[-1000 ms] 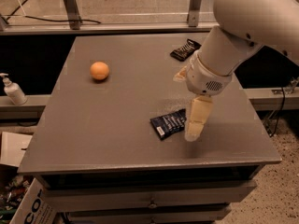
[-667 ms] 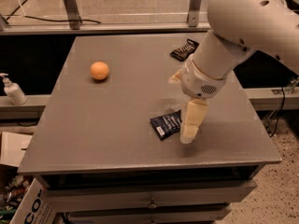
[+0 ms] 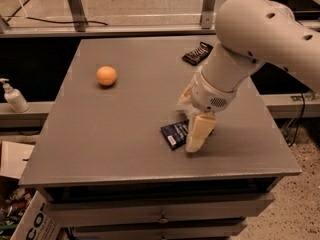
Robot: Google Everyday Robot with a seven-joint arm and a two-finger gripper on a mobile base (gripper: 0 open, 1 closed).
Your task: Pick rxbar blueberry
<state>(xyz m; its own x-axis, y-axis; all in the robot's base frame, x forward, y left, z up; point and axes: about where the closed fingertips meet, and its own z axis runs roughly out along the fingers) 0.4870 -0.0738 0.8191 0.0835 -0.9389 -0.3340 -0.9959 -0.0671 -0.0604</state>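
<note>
The rxbar blueberry [image 3: 174, 133] is a flat dark navy wrapper with a white end patch, lying on the grey table [image 3: 125, 119] near the front right. My gripper [image 3: 196, 135] hangs from the white arm and reaches down over the bar's right end, covering that part of it. Its cream fingertip [image 3: 195, 138] touches or nearly touches the table beside the bar.
An orange ball [image 3: 106, 76] sits at the left middle of the table. A small black wrapper with pale stripes [image 3: 197, 53] lies at the back right, partly behind the arm. A soap bottle [image 3: 13, 97] stands off the table's left side. Drawers are below the front edge.
The arm has shifted slightly left and down, bringing the gripper further over the bar's right end. The bar, ball and black wrapper have not moved.
</note>
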